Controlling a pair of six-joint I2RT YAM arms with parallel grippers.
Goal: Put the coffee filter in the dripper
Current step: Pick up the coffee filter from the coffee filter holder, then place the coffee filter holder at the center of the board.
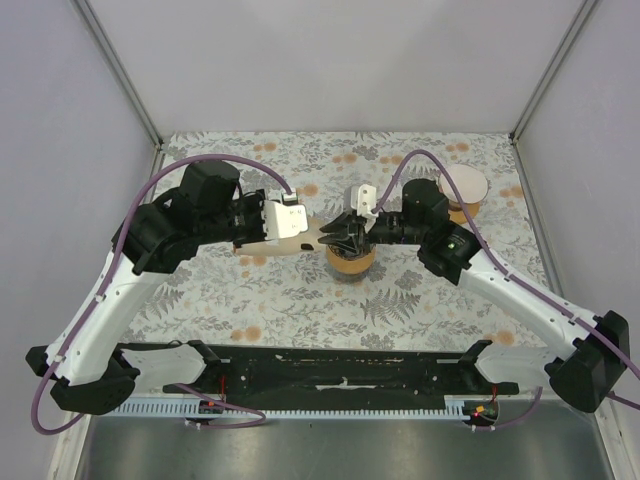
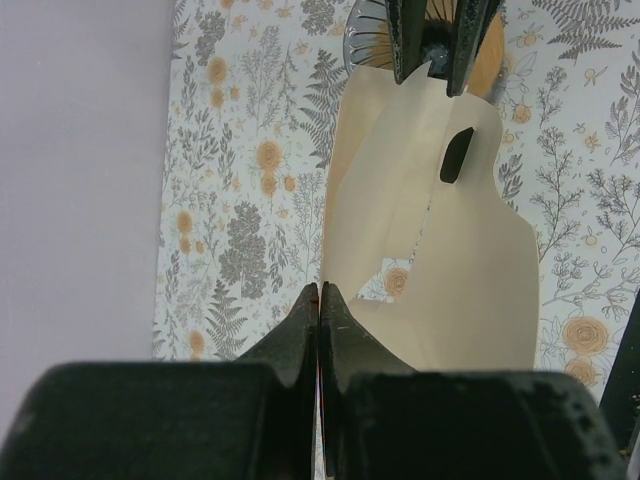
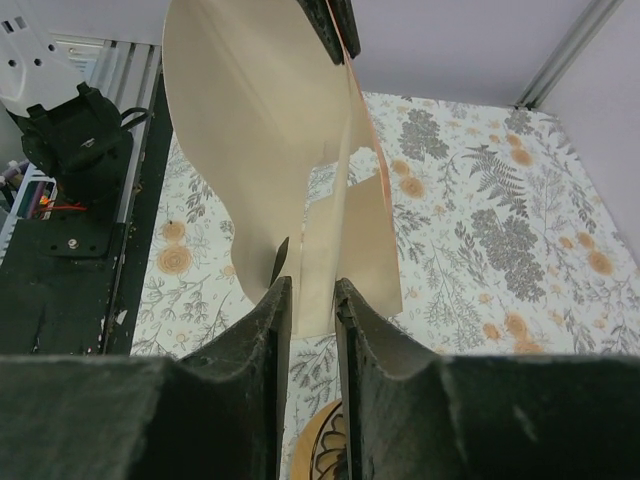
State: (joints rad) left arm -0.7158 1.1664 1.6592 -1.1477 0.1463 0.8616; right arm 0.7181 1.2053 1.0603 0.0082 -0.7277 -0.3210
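Dripper (image 1: 350, 265): is sitting mid-table on the floral cloth (image 1: 300, 300), directly under the right arm's fingertips. Nothing white is showing in the part of its mouth that is visible.
Packet (image 2: 480, 290): is hanging between the two grippers, just left of the dripper, with its long axis running left to right across the table. It is a cream sheet with a slot hole and an orange edge, so I am reading it as packaging, not the filter.
Left gripper (image 2: 320, 295): its fingers are pressing together, pinching the packet's left end.
Right gripper (image 3: 312, 290): its fingers are standing narrowly apart with the packet's slotted end between them. I cannot tell whether they are clamping it.
Coffee filter (image 1: 466, 184): a white, round-edged paper, which I am taking to be the filter, is lying at the far right, resting on something tan that I cannot identify.
Deciding relation: the filter is lying behind and to the right of the right fingers, just beside that arm's wrist and well apart from the left fingers. It is looking roundish from above, so no long axis is showing.
Nearer arm: the right.
Step, as I judge it: the filter is not yet in the dripper, and both arms are looking busy with the packet.
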